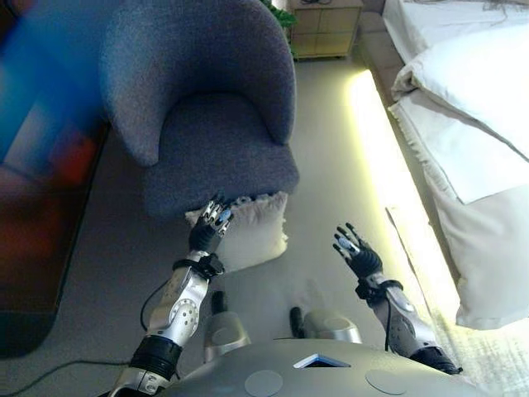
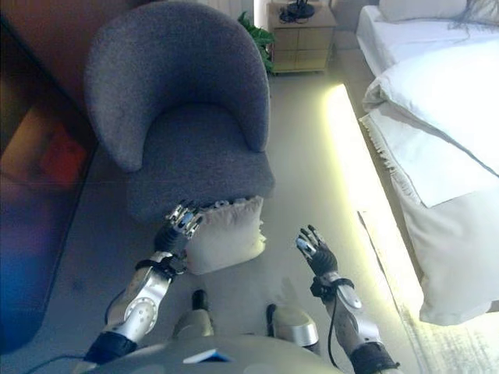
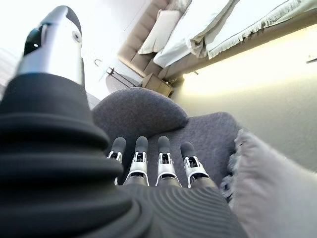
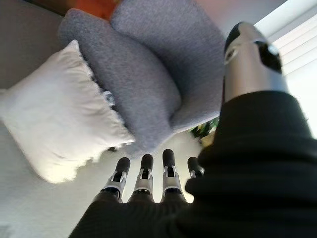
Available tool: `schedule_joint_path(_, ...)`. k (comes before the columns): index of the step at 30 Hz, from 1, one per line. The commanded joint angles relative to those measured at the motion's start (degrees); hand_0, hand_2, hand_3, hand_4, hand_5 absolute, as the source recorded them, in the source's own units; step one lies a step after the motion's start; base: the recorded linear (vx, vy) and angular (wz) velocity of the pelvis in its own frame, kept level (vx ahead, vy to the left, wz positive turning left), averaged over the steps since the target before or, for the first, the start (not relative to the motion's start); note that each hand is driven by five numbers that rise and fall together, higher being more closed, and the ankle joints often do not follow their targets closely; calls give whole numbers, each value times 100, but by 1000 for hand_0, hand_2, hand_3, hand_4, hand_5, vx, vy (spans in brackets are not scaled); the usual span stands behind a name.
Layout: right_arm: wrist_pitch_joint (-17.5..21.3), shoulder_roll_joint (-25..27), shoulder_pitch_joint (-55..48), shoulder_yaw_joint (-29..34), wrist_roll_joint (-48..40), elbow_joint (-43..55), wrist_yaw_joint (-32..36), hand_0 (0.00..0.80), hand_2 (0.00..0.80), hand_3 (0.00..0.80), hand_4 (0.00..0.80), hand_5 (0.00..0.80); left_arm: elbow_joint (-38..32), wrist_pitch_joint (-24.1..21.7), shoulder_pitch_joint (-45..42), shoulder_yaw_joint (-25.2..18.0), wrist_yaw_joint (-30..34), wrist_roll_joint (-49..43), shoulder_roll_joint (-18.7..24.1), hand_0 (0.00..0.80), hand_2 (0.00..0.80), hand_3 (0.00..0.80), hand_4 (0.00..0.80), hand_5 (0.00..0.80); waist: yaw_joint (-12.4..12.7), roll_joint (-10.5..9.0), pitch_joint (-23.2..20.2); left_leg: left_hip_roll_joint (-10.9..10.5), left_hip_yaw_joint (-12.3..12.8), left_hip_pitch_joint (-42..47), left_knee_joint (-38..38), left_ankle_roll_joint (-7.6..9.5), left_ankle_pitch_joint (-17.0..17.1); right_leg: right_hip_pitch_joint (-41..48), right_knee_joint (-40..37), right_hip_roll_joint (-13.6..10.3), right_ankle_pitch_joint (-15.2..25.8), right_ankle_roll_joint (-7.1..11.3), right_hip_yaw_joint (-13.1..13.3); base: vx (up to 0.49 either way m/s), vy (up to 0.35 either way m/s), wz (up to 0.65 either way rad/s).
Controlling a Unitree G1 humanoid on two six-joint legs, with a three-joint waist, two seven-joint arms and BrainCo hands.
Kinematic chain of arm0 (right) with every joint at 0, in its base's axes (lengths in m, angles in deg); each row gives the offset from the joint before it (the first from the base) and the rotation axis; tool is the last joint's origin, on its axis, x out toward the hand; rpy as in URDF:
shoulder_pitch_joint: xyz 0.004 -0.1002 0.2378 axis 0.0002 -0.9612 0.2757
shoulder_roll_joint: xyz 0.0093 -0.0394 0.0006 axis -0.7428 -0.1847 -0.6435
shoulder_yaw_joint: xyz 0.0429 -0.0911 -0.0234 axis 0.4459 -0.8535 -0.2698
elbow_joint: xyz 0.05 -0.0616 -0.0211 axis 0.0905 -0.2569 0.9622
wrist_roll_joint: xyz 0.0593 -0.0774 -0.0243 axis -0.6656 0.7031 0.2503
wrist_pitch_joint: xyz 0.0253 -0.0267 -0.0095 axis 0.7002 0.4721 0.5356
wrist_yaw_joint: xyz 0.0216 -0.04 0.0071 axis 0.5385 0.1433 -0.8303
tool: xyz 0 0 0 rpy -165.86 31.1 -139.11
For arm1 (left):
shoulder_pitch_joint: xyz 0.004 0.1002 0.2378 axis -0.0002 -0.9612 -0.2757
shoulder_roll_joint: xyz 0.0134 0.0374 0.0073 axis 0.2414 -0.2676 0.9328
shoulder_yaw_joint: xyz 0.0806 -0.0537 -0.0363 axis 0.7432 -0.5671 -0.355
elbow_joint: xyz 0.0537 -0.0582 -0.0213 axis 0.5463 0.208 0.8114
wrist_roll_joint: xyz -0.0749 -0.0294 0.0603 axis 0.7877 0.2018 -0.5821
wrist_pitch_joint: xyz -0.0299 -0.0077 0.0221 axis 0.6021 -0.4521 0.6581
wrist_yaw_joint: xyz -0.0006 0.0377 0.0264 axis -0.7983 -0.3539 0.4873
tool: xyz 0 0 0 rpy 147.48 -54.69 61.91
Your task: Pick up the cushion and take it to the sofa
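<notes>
Both hands open, cushion on the floor against the armchair.

The left hand (image 1: 208, 231) reaches forward with fingers straight, its tips at the cushion's (image 2: 226, 234) upper left corner, holding nothing. The right hand (image 2: 316, 253) hovers open and empty to the right of the cushion, apart from it. The white fringed cushion leans on the floor (image 1: 331, 207) against the front of the grey armchair (image 1: 207, 107). Far right lies a bed (image 2: 444, 117) with white covers; a wooden cabinet (image 2: 300, 35) stands beyond the armchair.
</notes>
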Motion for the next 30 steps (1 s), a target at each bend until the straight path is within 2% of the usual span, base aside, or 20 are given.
schedule_joint_path(1, 322, -108, 152, 95, -99, 408, 89, 0, 0, 0, 0, 0, -343, -405, 49, -125, 217, 175, 135, 0, 0, 0, 0, 0, -14, -117, -45, 122, 61, -179, -173, -29, 450, 138, -137, -186, 373, 106, -150, 194, 267, 17)
schedule_joint_path(3, 298, -205, 320, 46, -190, 359, -144, 0, 0, 0, 0, 0, -327, -411, 84, -126, 133, 95, 162, 0, 0, 0, 0, 0, 76, -158, -9, -90, -87, -280, 142, 96, 224, 94, 92, -350, 395, 212, -166, 224, 247, 12)
schedule_joint_path(4, 260, -220, 358, 38, -270, 416, -106, 0, 0, 0, 0, 0, -349, -409, 55, -182, 197, 96, 178, 0, 0, 0, 0, 0, 108, -180, 5, -151, -78, -302, 274, 127, 138, 96, 182, -423, 432, 268, -172, 264, 219, 8)
schedule_joint_path(8, 322, -317, 503, -139, -177, 446, -139, 0, 0, 0, 0, 0, -254, -390, -71, -227, 198, -82, 304, 0, 0, 0, 0, 0, 230, -267, -74, -479, -41, -313, 520, 447, -168, -9, 809, -650, 780, 503, -160, 262, 197, -6)
schedule_joint_path(11, 388, -420, 552, -168, -254, 469, -207, 0, 0, 0, 0, 0, -192, -334, -80, -238, 305, -238, 383, 0, 0, 0, 0, 0, 316, -224, -112, -669, -18, -225, 556, 657, -346, -280, 1914, -777, 1246, 507, -316, 201, 237, -10)
schedule_joint_path(12, 426, -484, 513, -164, -241, 430, -223, 0, 0, 0, 0, 0, -181, -308, -103, -280, 337, -268, 428, 0, 0, 0, 0, 0, 352, -159, -94, -743, 22, -120, 583, 725, -432, -514, 2625, -853, 1428, 453, -465, 213, 265, -11)
schedule_joint_path(14, 397, -510, 426, -169, -157, 411, -309, 0, 0, 0, 0, 0, -196, -231, -145, -419, 324, -176, 463, 0, 0, 0, 0, 0, 378, -110, -63, -835, 110, 42, 625, 771, -516, -738, 2960, -911, 1548, 376, -654, 272, 231, -21)
schedule_joint_path(16, 372, -509, 330, -179, -115, 397, -298, 0, 0, 0, 0, 0, -258, -201, -168, -531, 283, -85, 471, 0, 0, 0, 0, 0, 386, -129, -43, -889, 185, 150, 597, 780, -550, -828, 2773, -947, 1563, 353, -779, 247, 95, -37)
schedule_joint_path(19, 389, -454, 182, -116, -108, 395, -245, 0, 0, 0, 0, 0, -352, -229, -119, -621, 220, 55, 502, 0, 0, 0, 0, 0, 269, -267, 58, -960, 256, 291, 581, 686, -662, -979, 1380, -951, 1591, 369, -864, 277, -89, -52)
schedule_joint_path(20, 404, -423, 168, -92, -153, 379, -226, 0, 0, 0, 0, 0, -343, -291, -63, -582, 199, 70, 486, 0, 0, 0, 0, 0, 178, -380, 100, -1009, 259, 330, 624, 635, -771, -1032, 497, -991, 1699, 423, -735, 294, -172, -37)
schedule_joint_path(22, 394, -399, 193, -91, -227, 365, -255, 0, 0, 0, 0, 0, -291, -408, -4, -487, 253, 30, 455, 0, 0, 0, 0, 0, 51, -484, 157, -1049, 219, 401, 683, 599, -963, -1131, -359, -1008, 1936, 556, -463, 333, -186, -22)
schedule_joint_path(23, 401, -395, 222, -99, -272, 344, -261, 0, 0, 0, 0, 0, -303, -463, -4, -432, 295, -7, 446, 0, 0, 0, 0, 0, -23, -566, 180, -1081, 163, 464, 723, 598, -1105, -1260, -761, -1033, 2303, 663, -215, 356, -188, 6)
schedule_joint_path(25, 359, -394, 294, -90, -298, 329, -271, 0, 0, 0, 0, 0, -345, -488, -63, -387, 409, -48, 429, 0, 0, 0, 0, 0, -85, -619, 222, -1036, 48, 598, 771, 602, -1262, -1355, -933, -1000, 2541, 729, 104, 366, -189, 27)
schedule_joint_path(26, 336, -400, 356, -51, -303, 267, -242, 0, 0, 0, 0, 0, -353, -468, -102, -394, 465, -61, 417, 0, 0, 0, 0, 0, -80, -619, 223, -991, -3, 653, 804, 594, -1299, -1341, -842, -970, 2471, 732, 134, 385, -172, 47)
schedule_joint_path(27, 274, -431, 449, -1, -290, 175, -221, 0, 0, 0, 0, 0, -301, -460, -154, -392, 492, -86, 372, 0, 0, 0, 0, 0, -61, -636, 185, -951, -19, 725, 845, 607, -1353, -1259, -776, -971, 2307, 754, 36, 404, -166, 68)
schedule_joint_path(30, 71, -411, 520, -65, -269, 375, -385, 0, 0, 0, 0, 0, -239, -380, -249, -369, 440, -141, 213, 0, 0, 0, 0, 0, -133, -606, 42, -603, -12, 911, 1106, 453, -1252, -1182, -405, -721, 1916, 627, 137, 434, -174, 47)
